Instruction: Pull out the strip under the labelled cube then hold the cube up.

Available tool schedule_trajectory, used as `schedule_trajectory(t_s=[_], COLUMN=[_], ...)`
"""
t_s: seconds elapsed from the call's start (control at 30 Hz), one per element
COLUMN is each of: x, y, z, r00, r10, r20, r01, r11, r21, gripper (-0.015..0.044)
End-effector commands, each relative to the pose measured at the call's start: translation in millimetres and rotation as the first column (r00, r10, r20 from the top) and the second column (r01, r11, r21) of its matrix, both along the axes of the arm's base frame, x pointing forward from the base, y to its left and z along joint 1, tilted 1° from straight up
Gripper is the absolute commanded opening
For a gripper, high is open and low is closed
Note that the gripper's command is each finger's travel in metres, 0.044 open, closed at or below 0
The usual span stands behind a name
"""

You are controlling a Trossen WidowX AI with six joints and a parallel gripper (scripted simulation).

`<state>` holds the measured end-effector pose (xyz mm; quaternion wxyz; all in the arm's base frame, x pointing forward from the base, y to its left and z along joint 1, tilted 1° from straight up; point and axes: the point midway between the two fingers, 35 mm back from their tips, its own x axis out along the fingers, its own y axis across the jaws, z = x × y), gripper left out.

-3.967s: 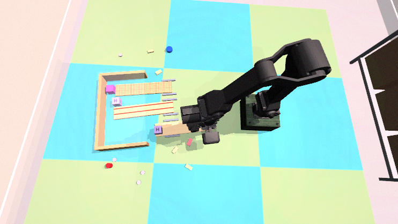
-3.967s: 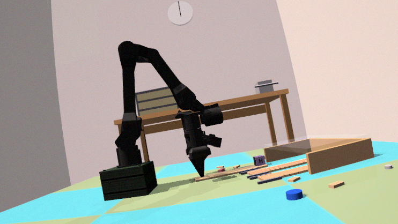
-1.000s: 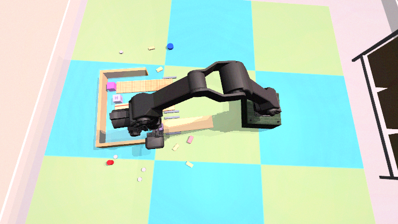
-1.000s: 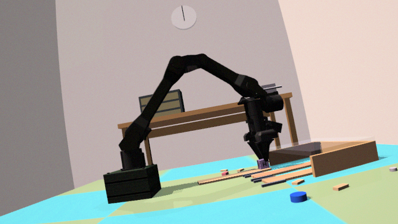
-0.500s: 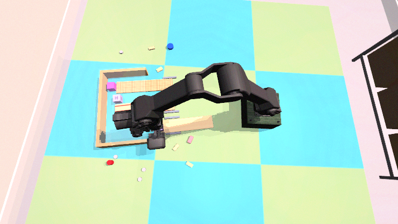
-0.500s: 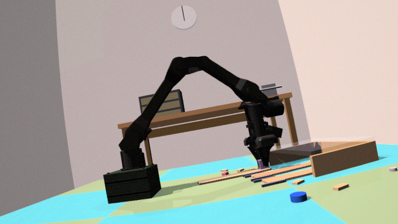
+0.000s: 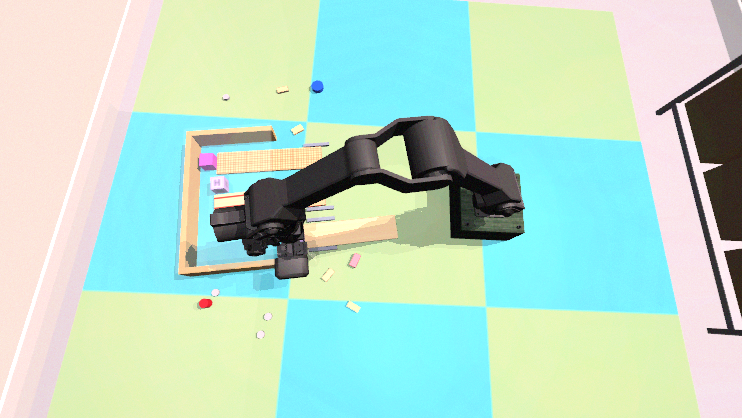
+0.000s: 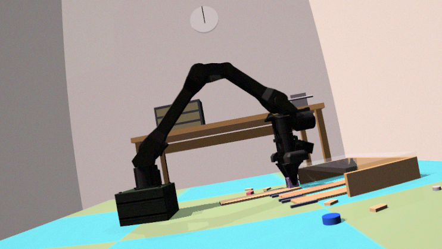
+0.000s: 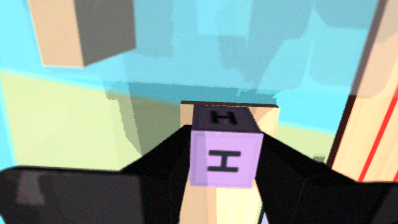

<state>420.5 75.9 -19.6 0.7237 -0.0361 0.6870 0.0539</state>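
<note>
The purple cube marked H (image 8: 292,182) (image 9: 222,161) stands on the far end of the plain wooden strip (image 7: 358,230) (image 8: 247,196) (image 9: 222,206). That strip lies wholly out of the wooden frame towards the arm's base. My gripper (image 8: 292,184) (image 9: 219,133) points down and is shut on the purple cube, one finger against each side. No lift off the strip can be made out. In the top view the arm hides the cube and fingertips. A paler cube marked H (image 7: 217,184) and a magenta cube (image 7: 207,160) stand inside the frame.
The wooden frame (image 7: 189,207) (image 8: 383,177) (image 9: 56,37) has a clear cover. A red-lined strip (image 7: 227,200) (image 9: 356,150) and a checked strip (image 7: 259,160) lie alongside. Grey rails (image 7: 320,219) flank the strips. Small blocks, discs and a blue disc (image 7: 317,86) (image 8: 331,218) lie around.
</note>
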Motion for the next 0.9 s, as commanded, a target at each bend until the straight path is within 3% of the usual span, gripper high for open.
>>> schedule_trajectory(t_s=[0.0,0.1,0.6,0.87], x=[0,-2,-58,-69], y=[0,0,-11,-13], z=[0,2,37,38], r00=[1.0,1.0,1.0,1.0], r10=[0.0,0.0,-0.002,-0.003], r20=[0.0,0.0,-0.01,-0.011], r01=[0.0,0.0,0.002,0.003], r11=[1.0,1.0,1.0,1.0], r21=[0.0,0.0,-0.003,-0.003], gripper=[0.0072,0.0,0.0,0.0])
